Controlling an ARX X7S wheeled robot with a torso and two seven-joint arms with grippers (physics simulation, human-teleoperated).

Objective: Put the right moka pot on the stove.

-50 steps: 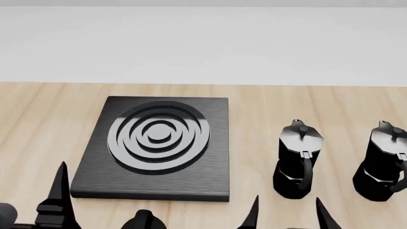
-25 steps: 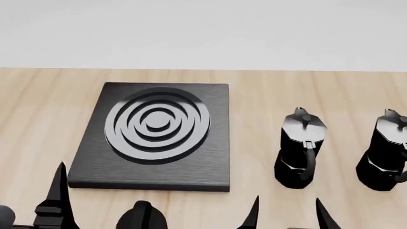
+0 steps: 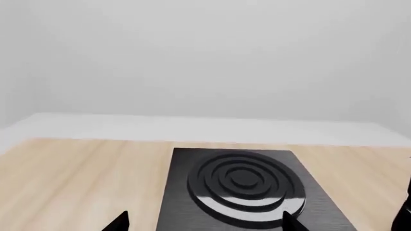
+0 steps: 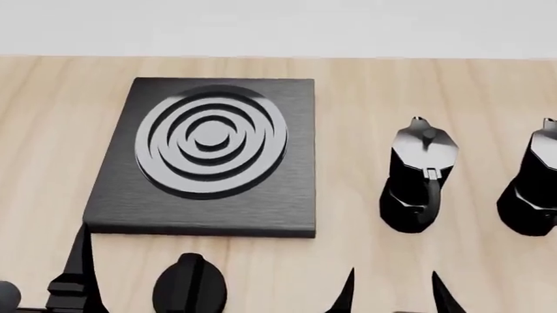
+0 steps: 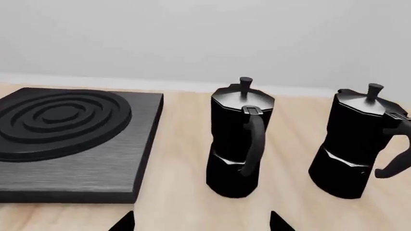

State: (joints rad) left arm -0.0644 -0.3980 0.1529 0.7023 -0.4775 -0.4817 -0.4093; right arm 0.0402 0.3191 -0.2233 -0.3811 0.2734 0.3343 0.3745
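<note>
Two identical moka pots stand upright on the wooden table [image 4: 366, 85], handles turned toward the robot, seemingly set for a frontal grasp. The right moka pot [image 4: 533, 186] sits at the head view's far right edge, well apart from the empty stove [image 4: 207, 156]. The right gripper [image 4: 392, 292], fingers spread and empty, hovers low nearer the left moka pot [image 4: 419, 176]; the target lies beyond and rightward. The left gripper [image 3: 202, 222], also spread, faces the stove.
</note>
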